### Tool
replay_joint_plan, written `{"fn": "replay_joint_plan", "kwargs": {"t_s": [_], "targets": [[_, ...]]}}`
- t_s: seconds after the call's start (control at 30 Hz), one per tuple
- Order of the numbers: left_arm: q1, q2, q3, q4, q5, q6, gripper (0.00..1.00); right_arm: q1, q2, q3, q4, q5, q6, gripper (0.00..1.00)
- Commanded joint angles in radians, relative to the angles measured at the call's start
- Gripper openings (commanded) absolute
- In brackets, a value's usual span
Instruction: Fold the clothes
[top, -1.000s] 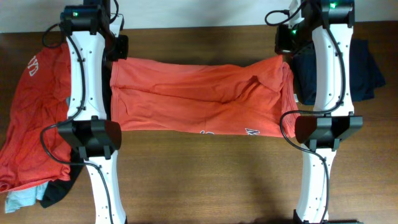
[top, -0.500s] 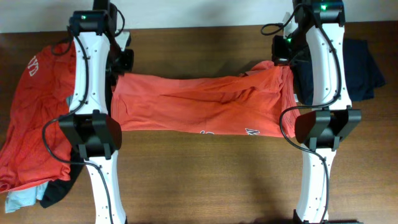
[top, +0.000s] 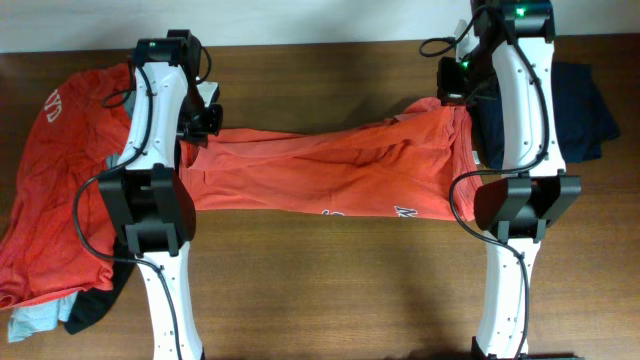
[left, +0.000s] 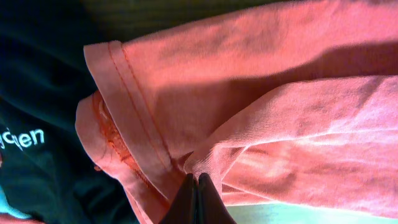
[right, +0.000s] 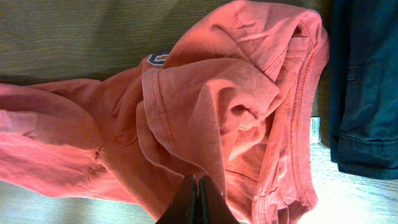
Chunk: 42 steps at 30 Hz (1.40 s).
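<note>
1. Stretching across the wooden table between both arms, the orange-red T-shirt is bunched lengthwise.
2. The left gripper is clenched on a fold near the shirt's hem.
3. The right gripper pinches the shirt's crumpled opposite end, beside a navy garment.
4. More clothes are heaped at the table's left edge.

Wrist views: left claw and right claw showed tips only, cut by the bottom edges. Overhead, left arm and right arm hid both. The pile ran off the left edge. The navy piece sat half under the right arm. Lettering on the orange T-shirt was too small to read.
</note>
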Motion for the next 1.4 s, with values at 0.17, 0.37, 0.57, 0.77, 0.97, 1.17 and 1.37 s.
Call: {"fn": "replay_joint_plan", "kwargs": {"t_s": [0.17,0.37,0.57,0.77,0.97,1.17,1.37], "targets": [[-0.002,-0.033,-0.005,0.014,0.014,0.019,0.00,0.006,-0.110,-0.002,-0.006,0.055,0.015,0.04],[-0.002,-0.033,-0.005,0.019,0.014,0.020,0.01,0.035,-0.167,-0.010,-0.006,0.097,0.021,0.04],[-0.002,-0.033,-0.005,0.023,0.014,0.020,0.00,0.043,-0.250,-0.173,-0.006,0.130,0.016,0.04],[-0.002,-0.033,-0.005,0.034,0.014,0.020,0.01,0.043,-0.286,-0.346,-0.005,0.187,0.008,0.04],[-0.002,-0.033,-0.005,0.038,0.014,0.020,0.01,0.045,-0.286,-0.540,0.115,0.155,-0.006,0.04],[-0.002,-0.033,-0.005,0.046,0.014,0.020,0.01,0.045,-0.286,-0.767,0.326,0.122,-0.007,0.04],[-0.002,-0.033,-0.005,0.052,0.015,0.020,0.01,0.036,-0.286,-0.898,0.392,0.123,-0.010,0.04]]}}
